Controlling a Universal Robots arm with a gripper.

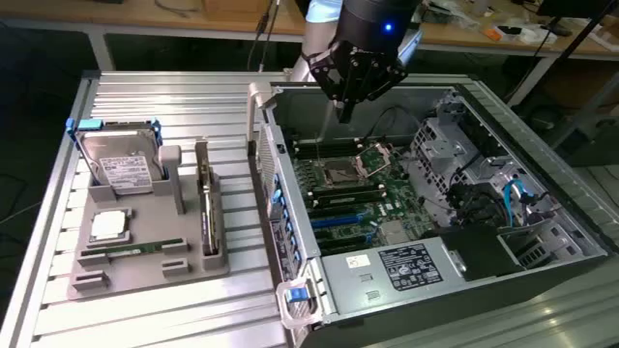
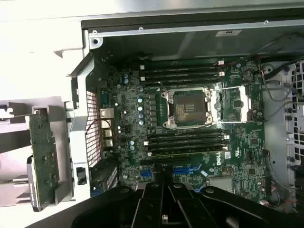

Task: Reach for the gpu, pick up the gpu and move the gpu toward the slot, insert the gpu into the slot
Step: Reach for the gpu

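Note:
The gpu (image 1: pixel 205 212) stands on its edge in a grey holder (image 1: pixel 145 272) on the table, at the exterior view's left of the open computer case. In the wrist view the gpu (image 2: pixel 42 156) shows its green board side, outside the case wall. My gripper (image 1: pixel 346 114) hangs above the far end of the case, over the motherboard, well apart from the gpu. Its fingers (image 2: pixel 151 204) are pressed together with nothing between them, so the gripper (image 2: pixel 162 190) is shut. The blue slot (image 1: pixel 334 217) lies on the green motherboard below the processor socket; in the wrist view the slot (image 2: pixel 186 169) is just past my fingertips.
The grey holder also carries a silver hard drive (image 1: pixel 121 165), a processor (image 1: pixel 109 225) and a thin memory stick (image 1: pixel 130 249). Inside the case are the square socket (image 2: pixel 191 108), black memory slots (image 2: pixel 183 73), a drive cage (image 1: pixel 454 148) and cables (image 1: pixel 512 196). The case wall (image 1: pixel 280 217) stands between holder and motherboard.

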